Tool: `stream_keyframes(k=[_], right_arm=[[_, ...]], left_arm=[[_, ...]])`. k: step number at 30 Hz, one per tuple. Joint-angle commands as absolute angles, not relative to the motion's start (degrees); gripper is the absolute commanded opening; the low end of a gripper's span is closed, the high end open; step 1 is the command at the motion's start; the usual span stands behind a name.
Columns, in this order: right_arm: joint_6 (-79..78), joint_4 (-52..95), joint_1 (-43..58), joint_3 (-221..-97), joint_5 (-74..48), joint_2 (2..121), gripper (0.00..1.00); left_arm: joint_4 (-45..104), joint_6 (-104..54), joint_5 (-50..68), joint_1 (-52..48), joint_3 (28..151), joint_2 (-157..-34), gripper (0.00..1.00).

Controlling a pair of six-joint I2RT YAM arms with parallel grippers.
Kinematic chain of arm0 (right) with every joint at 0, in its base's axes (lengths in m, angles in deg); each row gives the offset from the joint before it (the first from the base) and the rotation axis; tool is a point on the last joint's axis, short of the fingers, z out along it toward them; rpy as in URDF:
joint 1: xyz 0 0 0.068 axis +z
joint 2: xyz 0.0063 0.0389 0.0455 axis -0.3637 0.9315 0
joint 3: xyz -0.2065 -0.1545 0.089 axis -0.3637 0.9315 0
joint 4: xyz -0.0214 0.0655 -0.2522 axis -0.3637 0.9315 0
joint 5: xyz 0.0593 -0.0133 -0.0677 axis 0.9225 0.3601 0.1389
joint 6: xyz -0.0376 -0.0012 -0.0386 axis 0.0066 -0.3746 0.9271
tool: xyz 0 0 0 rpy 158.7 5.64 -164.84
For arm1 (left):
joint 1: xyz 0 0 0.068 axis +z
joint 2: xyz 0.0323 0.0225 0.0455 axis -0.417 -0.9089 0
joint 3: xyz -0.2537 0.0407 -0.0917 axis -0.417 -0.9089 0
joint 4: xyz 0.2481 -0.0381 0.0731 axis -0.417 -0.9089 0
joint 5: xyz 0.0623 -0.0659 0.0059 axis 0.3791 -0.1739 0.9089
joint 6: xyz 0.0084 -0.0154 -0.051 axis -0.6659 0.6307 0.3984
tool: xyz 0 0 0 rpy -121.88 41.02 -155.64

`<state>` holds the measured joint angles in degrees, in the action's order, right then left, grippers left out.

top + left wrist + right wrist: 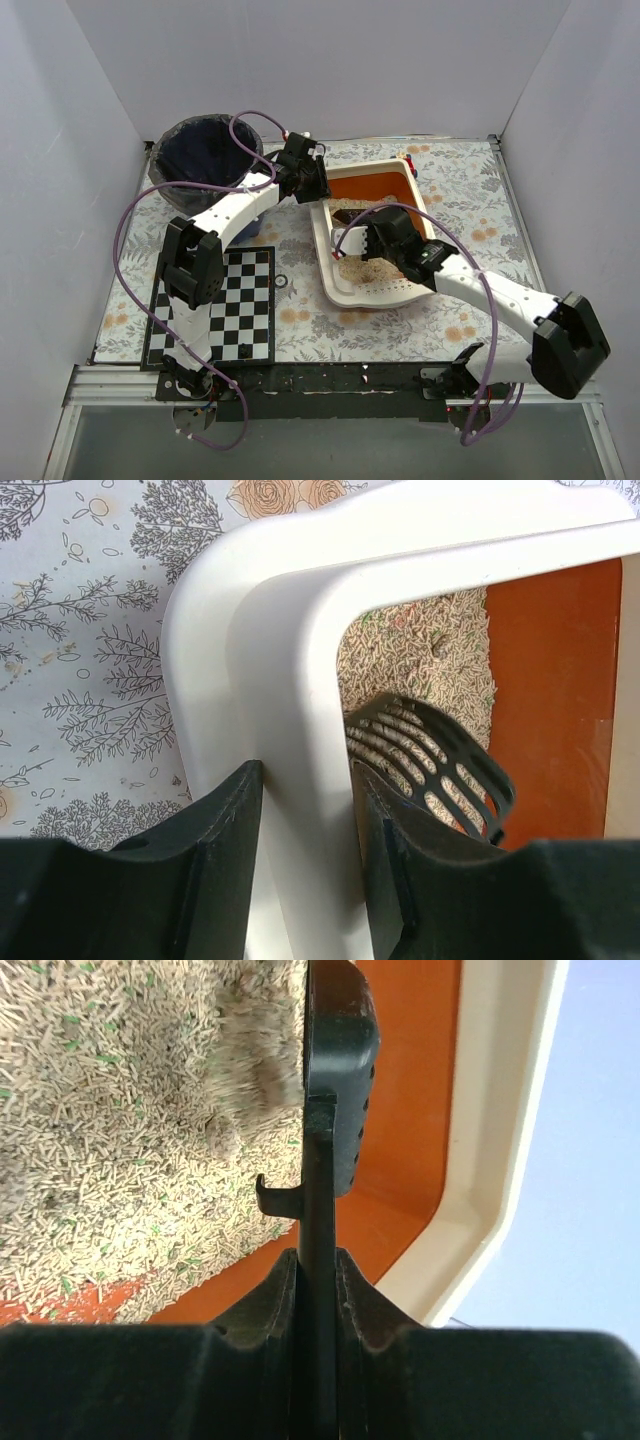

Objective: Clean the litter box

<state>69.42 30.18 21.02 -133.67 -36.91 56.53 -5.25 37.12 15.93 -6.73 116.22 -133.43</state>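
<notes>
The litter box (360, 296) sits on the desk (470, 210), at 3 o'clock from centre. Your left fingers (215, 860) clamp its 11 o'clock rim. Your right fingers (260, 1310) clamp the scoop (340, 1070), its head at the litter's edge.

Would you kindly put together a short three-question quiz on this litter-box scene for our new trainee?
1. True or false: the left gripper straddles the litter box at its side wall and grips it.
2. What does the right gripper hold? A) a black slotted scoop B) a yellow sponge C) nothing
3. Fill in: seen from the arm bases in the top view, the litter is heaped at the ___ end of the box, leaving orange floor bare at the other end.
Key: 1 true; 2 A; 3 near.
</notes>
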Motion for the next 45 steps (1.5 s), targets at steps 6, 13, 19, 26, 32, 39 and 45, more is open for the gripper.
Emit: stream_keyframes(k=[6,13,19,26,32,39,45], right_arm=[[72.20,18.52,22.36,-131.18,-40.26,52.98,0.01],[74.66,10.95,20.60,-137.14,-38.33,61.67,0.01],[75.20,11.74,20.16,-140.58,-37.97,69.85,0.01],[77.92,16.55,20.16,-134.70,-34.46,66.45,0.01],[71.95,31.85,20.16,-132.59,-37.09,56.52,0.01],[61.34,29.56,20.25,-130.21,-38.77,44.56,0.01],[22.29,42.38,20.16,-140.47,-49.02,44.37,0.01]], left_arm=[[2.69,33.37,10.60,-7.08,114.62,-130.72,0.34],[3.14,32.32,7.61,-7.08,114.71,-131.07,0.34],[3.13,31.61,5.76,-7.08,114.36,-130.64,0.34],[3.14,31.79,7.34,-7.08,113.83,-130.02,0.34],[2.78,31.17,9.19,-7.08,112.78,-129.49,0.35],[2.26,30.64,8.31,-7.08,113.04,-130.02,0.37],[2.08,30.56,8.22,-7.08,112.60,-129.49,0.37]])
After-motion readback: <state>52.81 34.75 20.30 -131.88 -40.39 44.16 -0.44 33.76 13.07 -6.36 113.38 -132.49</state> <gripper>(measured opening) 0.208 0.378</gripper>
